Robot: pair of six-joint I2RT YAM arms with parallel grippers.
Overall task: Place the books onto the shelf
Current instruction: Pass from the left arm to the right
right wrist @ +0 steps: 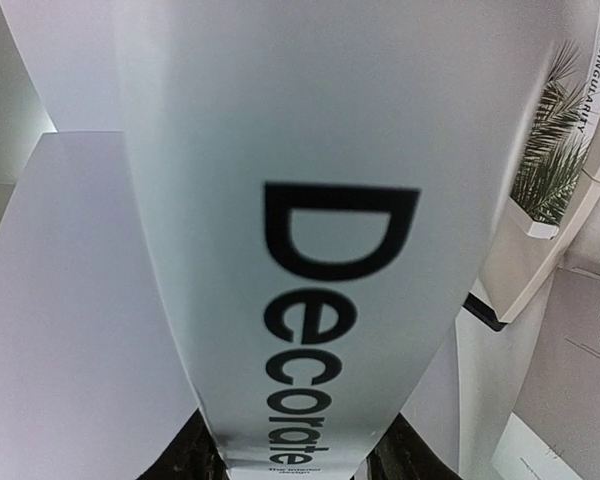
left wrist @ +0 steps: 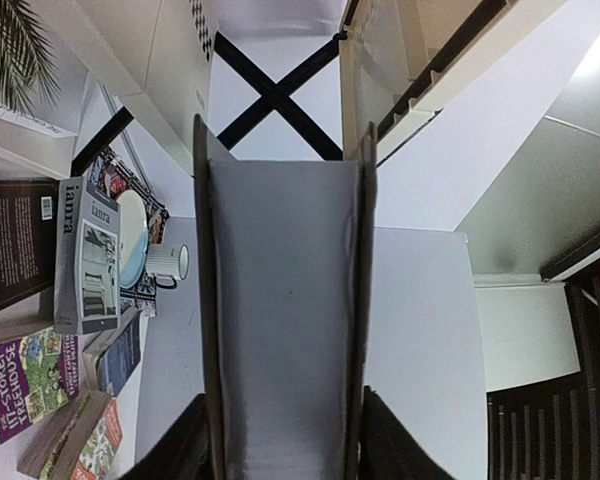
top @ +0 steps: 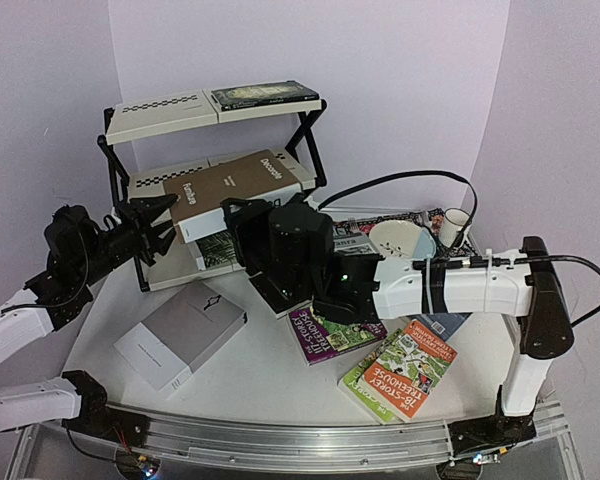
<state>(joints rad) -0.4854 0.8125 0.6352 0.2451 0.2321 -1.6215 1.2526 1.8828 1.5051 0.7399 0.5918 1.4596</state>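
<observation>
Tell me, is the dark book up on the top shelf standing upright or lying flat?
Lying flat: the dark book shows its full cover upward, resting on the right half of the shelf's top board.

Desk (top: pixel 260 385), white. Directly on it:
- grey book (top: pixel 180 338), left
- purple Treehouse paperback (top: pixel 332 335), centre
- green Treehouse paperback (top: pixel 400 368), right front
- patterned placemat (top: pixel 380 218), right back

Shelf (top: pixel 160 118), three-tier, back left:
- top board: black book (top: pixel 265 96), flat
- middle board: brown "Decorate" book (top: pixel 235 185), overhanging the front
- bottom board: palm-leaf book (top: pixel 218 250)
</observation>
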